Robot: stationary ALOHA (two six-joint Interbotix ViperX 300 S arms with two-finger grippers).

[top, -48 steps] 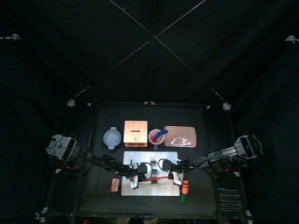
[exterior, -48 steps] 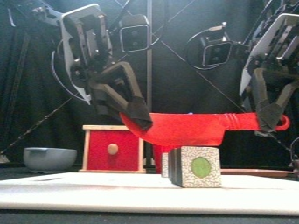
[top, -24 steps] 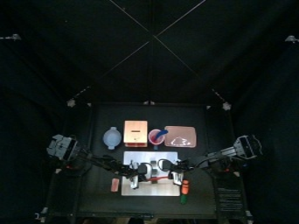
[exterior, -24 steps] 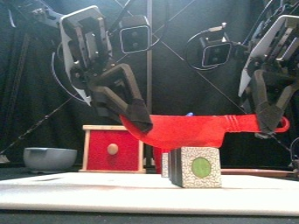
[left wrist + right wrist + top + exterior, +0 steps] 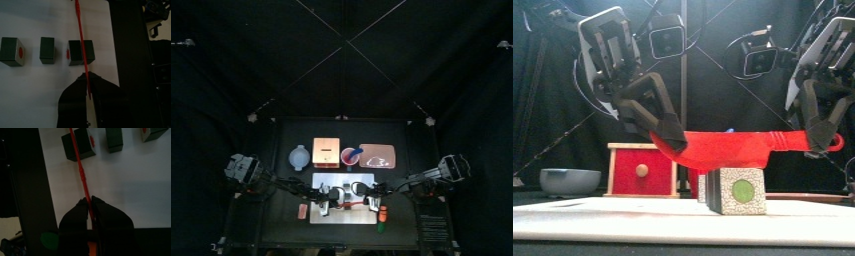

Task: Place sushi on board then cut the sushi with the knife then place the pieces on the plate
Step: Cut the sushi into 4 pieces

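A red toy knife hangs level above the white cutting board, held at both ends. My left gripper is shut on the blade end and my right gripper is shut on the handle. Under the blade stands a dark green sushi piece with a green centre. In the left wrist view the knife is a thin red line over the nearest of three separate sushi pieces, running into the left gripper. In the right wrist view the knife crosses a sushi piece above the right gripper.
Behind the board stand a wooden box with a red drawer front and a blue-grey bowl. Also at the back are a red cup and the pink tray.
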